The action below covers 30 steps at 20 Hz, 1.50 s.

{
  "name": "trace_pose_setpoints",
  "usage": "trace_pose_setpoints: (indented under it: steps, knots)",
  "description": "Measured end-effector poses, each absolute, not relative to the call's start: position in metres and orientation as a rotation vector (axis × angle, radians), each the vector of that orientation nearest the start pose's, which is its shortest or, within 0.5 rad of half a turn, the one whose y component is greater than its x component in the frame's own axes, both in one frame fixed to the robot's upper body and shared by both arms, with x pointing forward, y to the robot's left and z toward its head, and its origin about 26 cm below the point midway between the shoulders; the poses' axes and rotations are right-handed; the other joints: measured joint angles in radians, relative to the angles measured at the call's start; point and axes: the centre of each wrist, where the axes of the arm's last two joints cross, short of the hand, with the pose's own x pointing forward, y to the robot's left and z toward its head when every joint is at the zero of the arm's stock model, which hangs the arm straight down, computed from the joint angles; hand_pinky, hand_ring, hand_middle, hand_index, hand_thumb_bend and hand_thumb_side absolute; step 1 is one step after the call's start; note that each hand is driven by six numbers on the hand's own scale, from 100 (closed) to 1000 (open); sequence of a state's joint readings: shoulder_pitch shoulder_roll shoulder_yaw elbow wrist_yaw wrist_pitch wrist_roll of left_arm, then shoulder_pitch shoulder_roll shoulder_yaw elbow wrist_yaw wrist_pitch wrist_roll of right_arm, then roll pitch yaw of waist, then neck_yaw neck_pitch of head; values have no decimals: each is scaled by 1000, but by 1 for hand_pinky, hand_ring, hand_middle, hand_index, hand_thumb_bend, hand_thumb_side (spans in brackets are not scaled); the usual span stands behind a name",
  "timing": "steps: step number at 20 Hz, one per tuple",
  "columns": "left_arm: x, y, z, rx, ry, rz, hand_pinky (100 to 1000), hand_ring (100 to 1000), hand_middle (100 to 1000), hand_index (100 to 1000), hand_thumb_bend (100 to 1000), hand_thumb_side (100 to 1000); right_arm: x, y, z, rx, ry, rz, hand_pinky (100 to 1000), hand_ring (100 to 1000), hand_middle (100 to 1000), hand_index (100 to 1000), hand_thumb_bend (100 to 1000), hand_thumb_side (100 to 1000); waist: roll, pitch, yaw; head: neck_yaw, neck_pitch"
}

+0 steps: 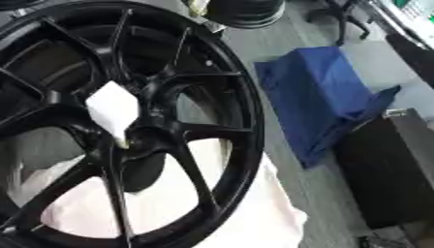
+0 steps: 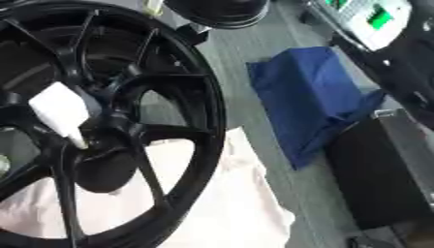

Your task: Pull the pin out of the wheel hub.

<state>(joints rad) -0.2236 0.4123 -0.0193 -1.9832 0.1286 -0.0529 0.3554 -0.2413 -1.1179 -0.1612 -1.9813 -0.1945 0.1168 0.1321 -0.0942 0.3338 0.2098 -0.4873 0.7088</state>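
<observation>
i see the black wheel lying on a pale cloth, a white pin standing in its hub; neither hand shows, so i cannot tell their state; blue cloth beside.

Open gaps between the black wheel spokes around the white pin; right of the rim, bare floor, then blue cloth and dark box.

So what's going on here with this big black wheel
A black wheel rests on a pale cloth on the floor. A white pin-like piece sits at its hub, apparently still in place. Neither robot hand is in view, so nothing is handling it right now. A blue cloth lies to the right, beside a dark box.
</observation>
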Motion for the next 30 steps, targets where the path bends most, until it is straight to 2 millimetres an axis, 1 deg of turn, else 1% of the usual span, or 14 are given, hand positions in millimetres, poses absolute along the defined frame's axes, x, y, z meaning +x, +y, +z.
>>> trace_pose_setpoints:
  steps: [3,4,5,6,8,9,10,11,12,13,15,21,26,30]
  knots:
    - [293,279,181,275,-2265,17,839,555,585,725,253,678,265,-392,306,-829,-1892,845,864,724,162,423,100,239,13,-10,-14,18,-8]
    - [293,279,180,278,-2264,21,839,555,586,725,263,685,264,-398,299,-879,-1873,809,865,729,173,433,100,173,18,-13,-15,23,-9]
    - [292,280,180,282,-2262,25,839,556,586,725,255,675,264,-405,293,-928,-1848,772,868,736,184,441,100,248,21,-16,-18,27,-12]
    - [292,281,179,284,-2262,27,838,556,586,725,255,674,263,-412,286,-969,-1820,739,873,747,210,461,100,262,24,-22,-19,29,-17]
    - [292,281,179,286,-2259,31,838,556,586,725,256,672,262,-424,272,-1027,-1760,681,879,766,239,490,100,234,28,-36,-19,29,-22]
    - [291,282,178,287,-2257,33,838,556,586,725,256,671,261,-429,265,-1047,-1730,656,884,784,277,526,100,194,30,-41,-19,29,-26]
    - [291,282,178,288,-2255,35,838,556,586,726,256,670,261,-434,259,-1064,-1700,634,894,805,340,593,100,210,31,-45,-19,29,-27]
    - [291,283,178,288,-2255,36,837,554,586,725,257,670,261,-439,253,-1072,-1671,617,917,841,447,771,100,323,32,-46,-19,29,-29]
    - [291,283,178,290,-2256,39,838,555,586,725,257,670,260,-443,247,-1072,-1645,602,933,866,498,821,100,345,33,-48,-19,28,-30]
    - [291,283,177,290,-2256,40,838,555,586,725,258,670,260,-447,242,-1067,-1622,592,958,920,601,866,100,297,34,-49,-19,28,-31]
    - [291,283,177,288,-2256,41,838,556,587,725,260,668,260,-455,234,-1053,-1578,570,989,982,682,903,100,100,37,-52,-19,28,-31]
    - [291,283,177,286,-2257,40,838,556,587,726,259,667,260,-472,224,-1058,-1472,472,1000,1000,696,910,100,100,41,-56,-19,18,-22]
    - [291,283,177,286,-2257,40,839,556,588,727,260,668,261,-474,225,-1070,-1458,404,1000,1000,698,907,100,101,37,-56,-17,19,-16]
    - [291,283,177,286,-2257,40,839,557,588,726,262,669,261,-473,226,-1069,-1475,381,1000,990,648,878,100,100,34,-56,-13,22,-16]
